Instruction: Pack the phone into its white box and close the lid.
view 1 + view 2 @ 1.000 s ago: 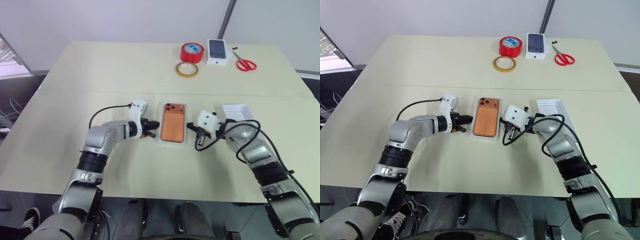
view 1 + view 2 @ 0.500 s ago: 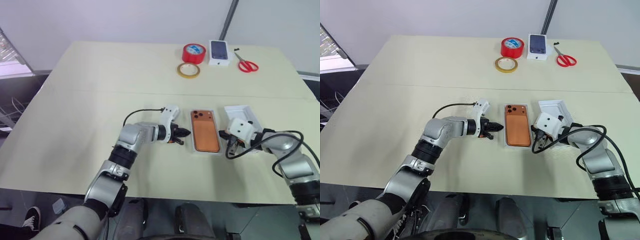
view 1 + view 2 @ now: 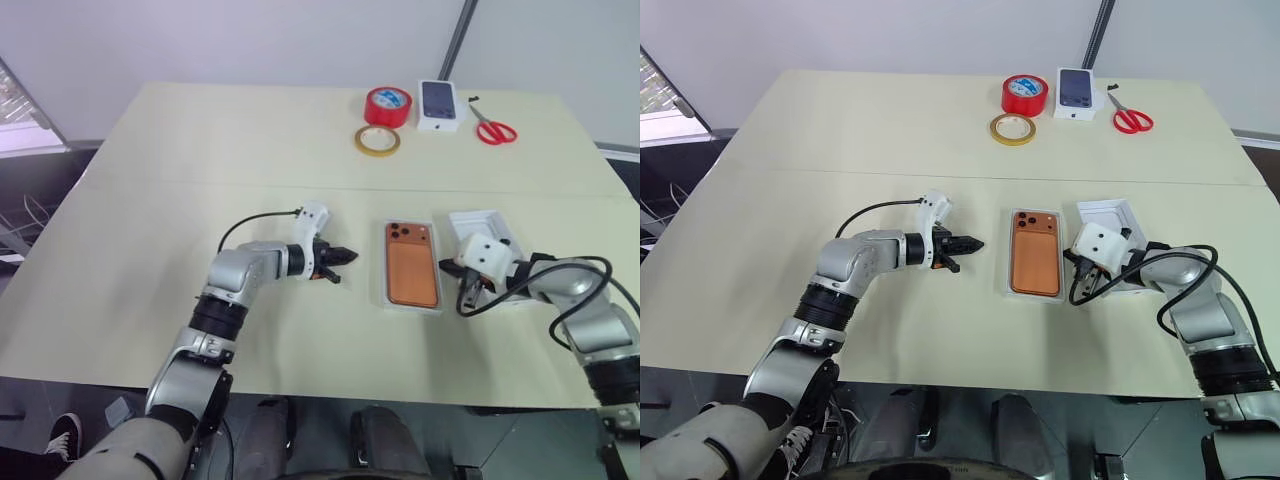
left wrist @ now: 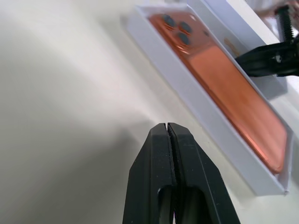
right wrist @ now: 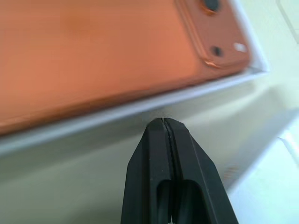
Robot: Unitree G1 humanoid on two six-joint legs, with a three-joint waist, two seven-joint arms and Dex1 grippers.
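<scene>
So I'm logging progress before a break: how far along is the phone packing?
Done: the phone lies camera side up inside the white box. In hand: nothing; the left gripper and right gripper are both shut and empty, one on each side of the box. Left: the lid lies on the table behind the right gripper and must go on the box.

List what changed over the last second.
The white box with the phone in it slid right, ending beside the lid. The right gripper backed off right; the left gripper followed, then drew back. Both stayed shut. Red tape, scissors and carton stayed put.
</scene>
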